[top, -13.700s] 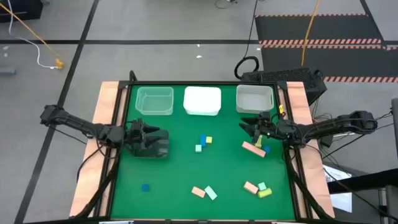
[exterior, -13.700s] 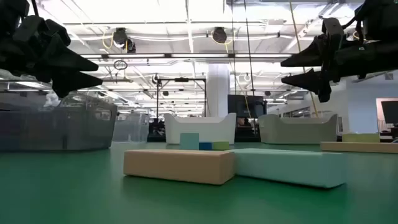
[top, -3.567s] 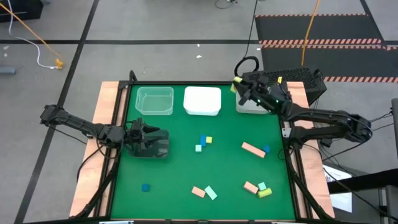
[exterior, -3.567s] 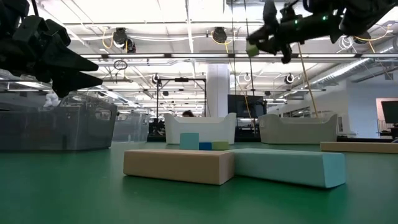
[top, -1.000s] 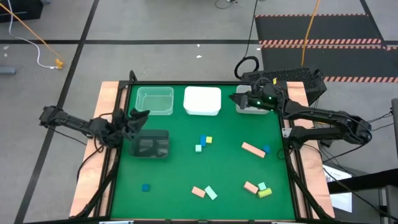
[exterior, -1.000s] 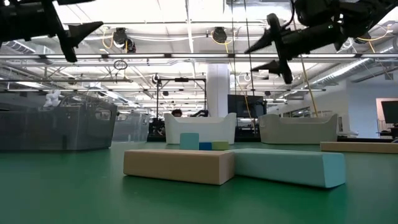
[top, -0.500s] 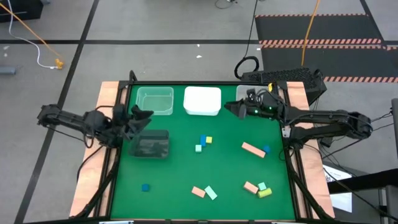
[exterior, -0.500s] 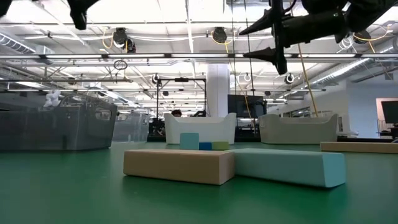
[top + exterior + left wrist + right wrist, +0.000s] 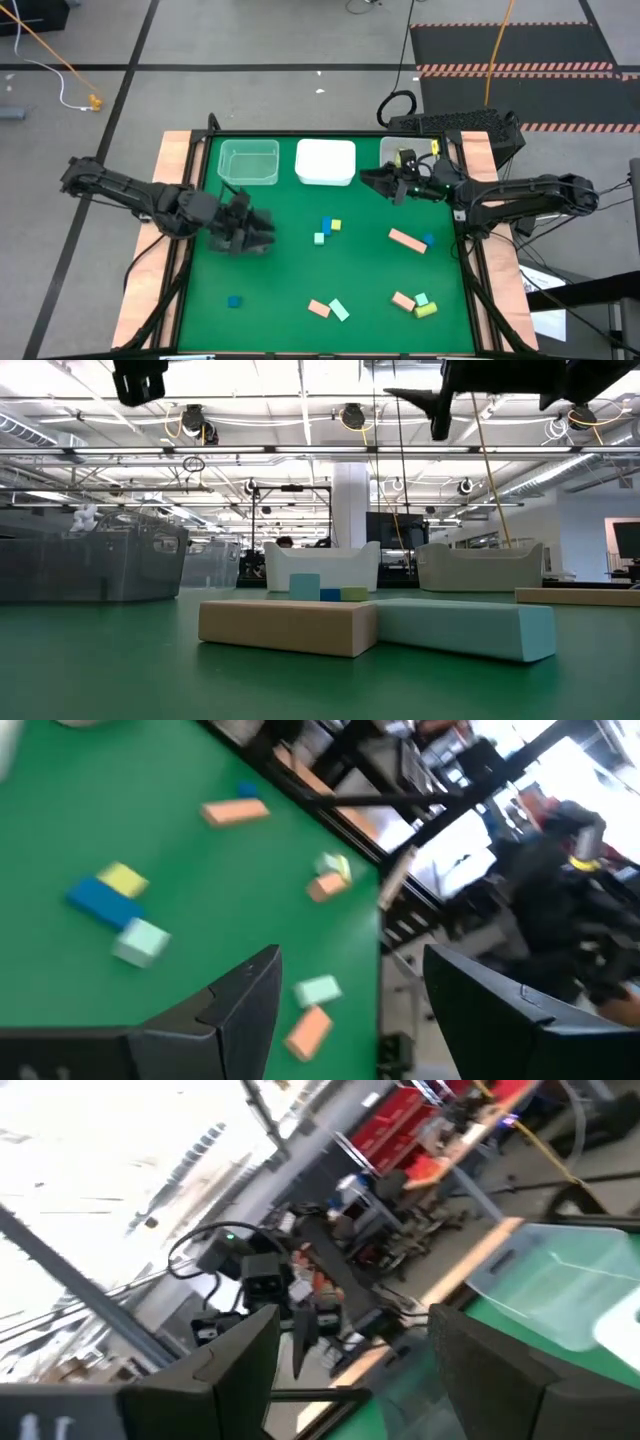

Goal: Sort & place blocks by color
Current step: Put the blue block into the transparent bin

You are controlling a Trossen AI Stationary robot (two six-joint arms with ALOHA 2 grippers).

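**Blocks scattered on the mat, both grippers empty**

Blocks lie across the green table (image 9: 290, 270) from above: a long salmon bar (image 9: 406, 240) runs diagonally, far-left to near-right, a small blue cube (image 9: 428, 240) beside it. A blue, yellow and mint cluster (image 9: 326, 230) sits mid-table; a lone blue cube (image 9: 234, 301) near-left. The clear bin (image 9: 249, 161) and white bin (image 9: 325, 161) at the far edge look empty. The left gripper (image 9: 252, 228) hovers below the clear bin; the right gripper (image 9: 380, 181) hovers by the right-hand bin (image 9: 390, 150), whose contents are partly hidden.

At table height, a salmon bar (image 9: 288, 625) and mint bar (image 9: 466, 628) lie end to end, long sides facing the camera.

The left wrist view shows spread, empty fingers (image 9: 245, 1005) above the blocks; the right wrist view, parted fingers (image 9: 235, 1355) holding nothing.
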